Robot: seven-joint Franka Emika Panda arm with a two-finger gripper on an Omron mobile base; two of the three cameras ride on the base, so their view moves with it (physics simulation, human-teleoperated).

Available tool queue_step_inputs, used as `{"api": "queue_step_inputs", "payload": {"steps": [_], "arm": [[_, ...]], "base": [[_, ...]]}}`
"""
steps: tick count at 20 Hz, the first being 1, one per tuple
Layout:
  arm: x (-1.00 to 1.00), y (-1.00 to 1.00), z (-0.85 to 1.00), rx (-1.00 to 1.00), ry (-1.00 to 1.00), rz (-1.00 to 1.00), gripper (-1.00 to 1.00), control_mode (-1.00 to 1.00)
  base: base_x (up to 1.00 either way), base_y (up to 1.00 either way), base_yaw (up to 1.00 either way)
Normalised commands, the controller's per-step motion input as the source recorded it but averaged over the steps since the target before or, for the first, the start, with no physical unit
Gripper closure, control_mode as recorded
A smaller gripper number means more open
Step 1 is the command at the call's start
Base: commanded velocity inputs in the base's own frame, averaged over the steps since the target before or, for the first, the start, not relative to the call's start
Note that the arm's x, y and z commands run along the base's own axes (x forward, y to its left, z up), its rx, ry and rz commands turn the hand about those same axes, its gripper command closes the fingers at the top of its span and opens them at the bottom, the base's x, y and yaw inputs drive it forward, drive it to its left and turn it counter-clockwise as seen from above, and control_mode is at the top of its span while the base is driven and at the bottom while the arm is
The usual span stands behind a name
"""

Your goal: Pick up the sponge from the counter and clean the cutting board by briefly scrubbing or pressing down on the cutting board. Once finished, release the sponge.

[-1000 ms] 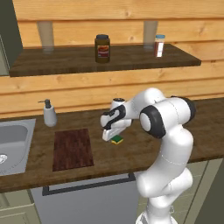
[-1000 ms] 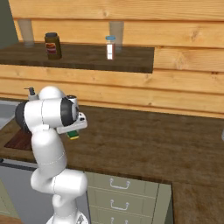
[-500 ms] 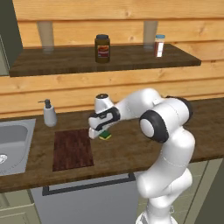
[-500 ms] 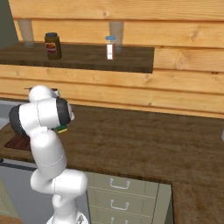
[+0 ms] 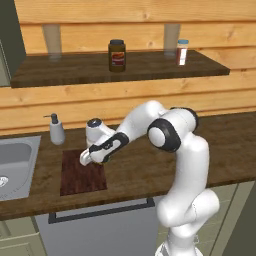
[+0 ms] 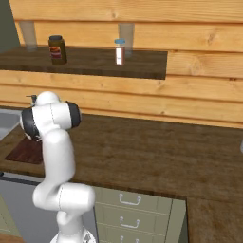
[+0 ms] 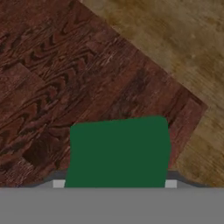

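Note:
My gripper [image 7: 114, 183] is shut on the sponge [image 7: 119, 151], whose green top is what I see in the hand view. The sponge hangs just above the dark reddish-brown cutting board [image 7: 65, 78], near one of its corners. In the left base view the gripper [image 5: 90, 160] sits low over the upper right part of the cutting board [image 5: 80, 180], which lies on the counter [image 5: 140, 175] beside the sink. I cannot tell whether the sponge touches the board. In the right base view the arm hides the hand, and a corner of the cutting board [image 6: 23, 152] shows at the left.
A steel sink [image 5: 15, 160] lies left of the board, with a soap dispenser [image 5: 56, 130] behind the board's far left corner. The shelf [image 5: 125, 67] above holds a dark jar [image 5: 116, 55] and a small bottle [image 5: 182, 52]. The counter runs on to the right.
The arm has swung left with the sponge, from the counter right of the board to over the board's upper right part, and has come lower.

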Motion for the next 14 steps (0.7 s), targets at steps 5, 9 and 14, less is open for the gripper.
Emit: {"api": "queue_step_inputs", "payload": {"steps": [5, 9, 14], "arm": [[0.12, 0.65, -0.58, 0.07, 0.06, -0.01, 1.00, -1.00], [-0.26, 0.98, -0.28, 0.05, 0.08, 0.00, 1.00, -1.00], [-0.61, 1.00, -0.56, 0.00, 0.12, 0.00, 1.00, -1.00]], "base": [[0.00, 0.00, 0.00], [0.00, 0.00, 0.00], [0.00, 0.00, 0.00]]}}
